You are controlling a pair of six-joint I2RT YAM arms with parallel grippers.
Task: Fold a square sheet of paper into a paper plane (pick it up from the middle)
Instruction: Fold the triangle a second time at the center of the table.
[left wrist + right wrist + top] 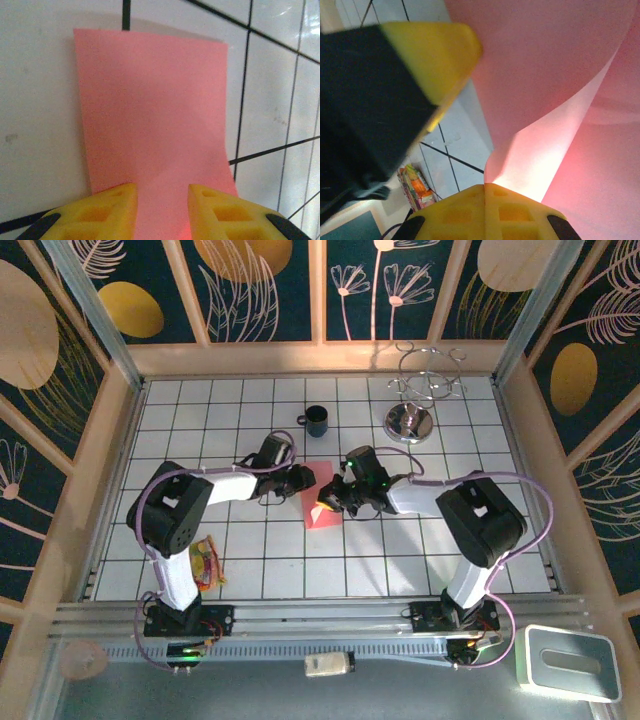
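Observation:
The pink sheet of paper point(322, 512) lies on the white tiled table at mid-centre, between both grippers. In the left wrist view the paper point(155, 110) looks like a flat rectangle running away from me. My left gripper point(161, 186) is open, its yellow fingers point(112, 205) apart with the paper's near end between them. My right gripper point(485, 185) is shut on an edge of the paper point(545, 75), which curls up from the pinch. From above, the left gripper point(305, 480) and right gripper point(330, 502) nearly meet over the sheet. The left arm's finger point(440, 55) looms close in the right wrist view.
A black mug point(317, 420) stands behind the paper. A metal wire stand point(412, 423) is at the back right. A snack packet point(205, 562) lies by the left arm's base. A white box point(567, 662) sits off the table's near right corner. Wooden frame walls surround the table.

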